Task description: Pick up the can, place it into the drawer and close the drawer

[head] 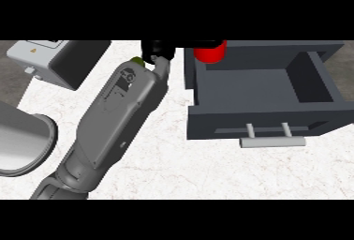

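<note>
The red can (210, 54) shows at the top of the head view, over the back left corner of the open drawer (207, 117). My left hand (161, 48) is shut on the can, its black fingers curling over the can's top and hiding part of it. The grey forearm (117, 108) runs diagonally up from the lower left edge to that hand. The drawer is a dark grey box pulled out toward me, its inside bare, with a light bar handle (272, 142) on its front. My right hand does not show.
A grey box-shaped appliance (59, 61) with a warning sticker stands at the back left. A round metal vessel (21, 145) sits at the left edge. White marble counter (207, 173) lies in front of the drawer.
</note>
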Available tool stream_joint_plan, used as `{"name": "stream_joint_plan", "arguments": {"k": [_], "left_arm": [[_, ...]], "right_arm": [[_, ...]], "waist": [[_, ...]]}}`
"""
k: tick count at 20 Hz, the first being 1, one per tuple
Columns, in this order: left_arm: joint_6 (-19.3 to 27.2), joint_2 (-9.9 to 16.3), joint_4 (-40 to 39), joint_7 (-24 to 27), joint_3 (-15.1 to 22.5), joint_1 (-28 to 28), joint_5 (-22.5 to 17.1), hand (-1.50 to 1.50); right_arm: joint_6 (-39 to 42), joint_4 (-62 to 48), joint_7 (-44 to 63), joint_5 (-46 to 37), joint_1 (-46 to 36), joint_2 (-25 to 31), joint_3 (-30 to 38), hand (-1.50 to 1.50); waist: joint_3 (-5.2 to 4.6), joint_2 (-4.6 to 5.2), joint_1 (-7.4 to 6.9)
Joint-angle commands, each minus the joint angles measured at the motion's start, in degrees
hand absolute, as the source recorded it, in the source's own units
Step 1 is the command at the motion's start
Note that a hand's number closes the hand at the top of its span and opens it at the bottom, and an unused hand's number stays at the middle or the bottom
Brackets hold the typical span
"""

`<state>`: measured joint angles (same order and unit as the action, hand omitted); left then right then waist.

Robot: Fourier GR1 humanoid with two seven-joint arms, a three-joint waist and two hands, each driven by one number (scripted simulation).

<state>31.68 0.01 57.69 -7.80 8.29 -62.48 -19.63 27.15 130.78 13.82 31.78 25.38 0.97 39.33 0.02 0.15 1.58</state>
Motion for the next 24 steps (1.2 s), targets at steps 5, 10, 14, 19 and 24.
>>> {"name": "stream_joint_plan", "arguments": {"k": [5, 10, 14, 19, 24], "left_arm": [[2.9, 0.0, -9.7, 5.8, 4.5, -6.5, -8.0, 1.5], [5.6, 0.0, -16.7, 5.0, 6.8, -15.1, -11.7, 1.5], [5.8, 0.0, -18.8, 8.4, 10.4, -14.8, -16.3, 1.5], [6.5, 0.0, -24.8, 10.5, 12.9, -17.3, -19.7, 1.5], [5.6, 0.0, -26.7, 12.4, 15.0, -16.2, -24.8, 1.5]], "right_arm": [[-0.4, 1.1, 2.2, 3.0, -0.4, 1.2, 1.4, -1.5], [0.4, -1.5, 0.5, -0.5, -2.4, 0.4, 0.4, -1.5], [-1.3, 0.5, 0.0, -2.9, -1.1, -0.9, -2.8, -1.5], [-1.9, 1.0, 2.6, -0.4, -3.3, 0.4, -1.0, -1.5], [-0.7, -1.2, 2.4, 0.8, -4.0, 1.8, -0.3, -1.5]], "waist": [[0.0, 0.11, 0.71], [0.06, 0.27, 1.44], [0.05, 0.29, 1.55], [0.07, 0.57, 2.27], [0.08, 0.58, 2.82]]}}
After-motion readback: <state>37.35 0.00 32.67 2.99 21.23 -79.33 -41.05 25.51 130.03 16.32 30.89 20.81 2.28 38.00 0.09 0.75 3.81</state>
